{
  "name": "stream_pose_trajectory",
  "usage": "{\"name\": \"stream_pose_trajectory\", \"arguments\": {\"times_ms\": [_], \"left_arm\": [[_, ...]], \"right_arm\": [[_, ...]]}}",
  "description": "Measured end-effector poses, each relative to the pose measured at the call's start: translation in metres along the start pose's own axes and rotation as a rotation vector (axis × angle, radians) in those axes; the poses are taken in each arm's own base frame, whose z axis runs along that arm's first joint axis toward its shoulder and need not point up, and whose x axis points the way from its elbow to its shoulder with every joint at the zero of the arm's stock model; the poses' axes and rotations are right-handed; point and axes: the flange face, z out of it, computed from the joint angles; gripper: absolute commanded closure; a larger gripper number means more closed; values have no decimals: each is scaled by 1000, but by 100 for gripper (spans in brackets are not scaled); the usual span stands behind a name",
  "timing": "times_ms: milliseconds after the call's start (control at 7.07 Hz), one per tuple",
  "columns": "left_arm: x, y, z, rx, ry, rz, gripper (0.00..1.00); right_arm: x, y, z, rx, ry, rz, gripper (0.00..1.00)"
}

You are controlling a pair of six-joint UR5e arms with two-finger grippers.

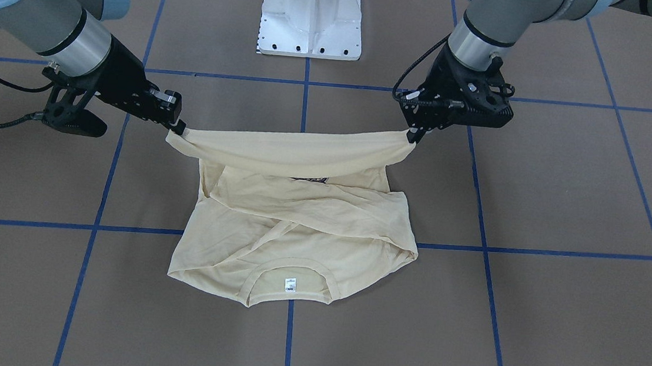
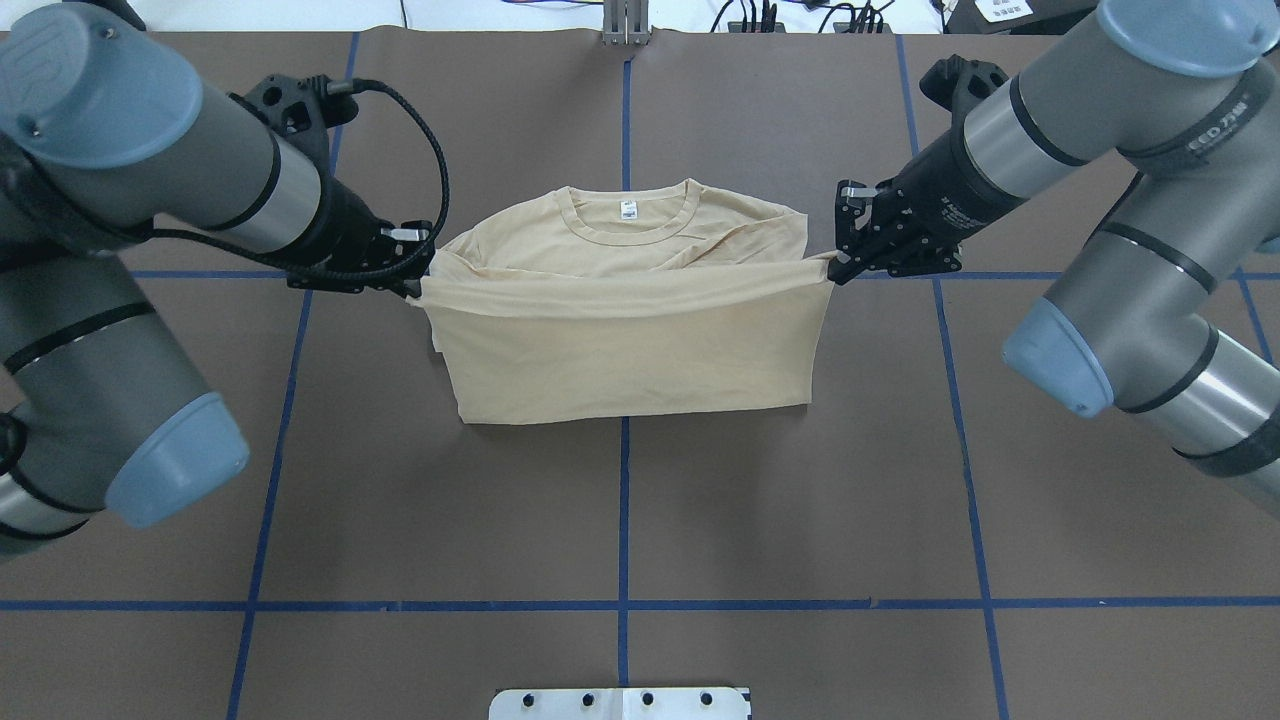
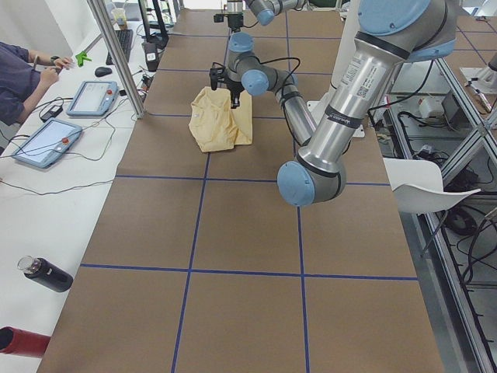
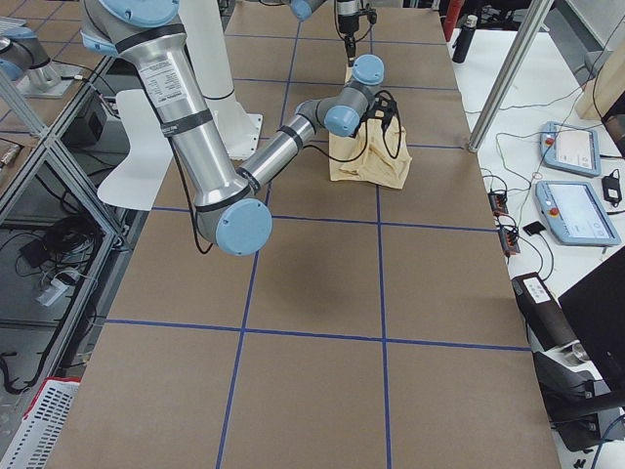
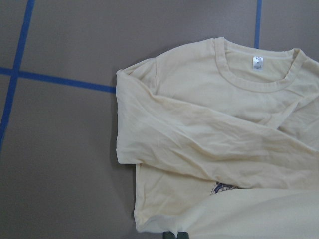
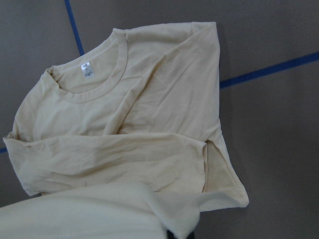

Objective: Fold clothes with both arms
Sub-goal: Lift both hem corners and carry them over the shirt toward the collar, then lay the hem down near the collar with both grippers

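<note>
The left arm, a grey-and-silver jointed tube with light-blue caps and a looping black cable, ends in a black left gripper clenched on one hem corner of the T-shirt. The shirt is soft, matte, pale cream-yellow knit, lightly creased, and lies near the middle of the flat brown bench, which is gridded with blue tape lines. Its sleeves lie folded across the chest, and a sliver of navy print peeks from under the raised cloth. The ribbed round collar with its small white neck tag rests flat. The right gripper at the tip of the right arm is pinched on the opposite hem corner. Between the two grippers the hem hangs as a taut, slightly sagging band above the shirt's body, while the fold nearer the robot rests on the bench. The collar points away from the robot; the doubled shirt's long axis runs across the bench from one gripper to the other.
</note>
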Motion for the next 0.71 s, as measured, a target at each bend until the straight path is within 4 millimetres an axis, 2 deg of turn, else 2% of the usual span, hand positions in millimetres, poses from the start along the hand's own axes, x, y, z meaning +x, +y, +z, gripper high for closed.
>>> {"name": "stream_pose_trajectory", "arguments": {"times_ms": [283,424,566,707], "left_arm": [[-12,-35,31,31,17,-10,100],[-19,-48,38,46,26,-14,100],[-19,-59,45,59,43,-13,100],[-17,-71,61,70,71,-19,100]], "right_arm": [[-22,-42,16,23,26,10,100],[-32,-62,23,39,42,15,100],[-42,-79,32,57,55,20,100],[-44,-94,43,68,57,18,100]]}}
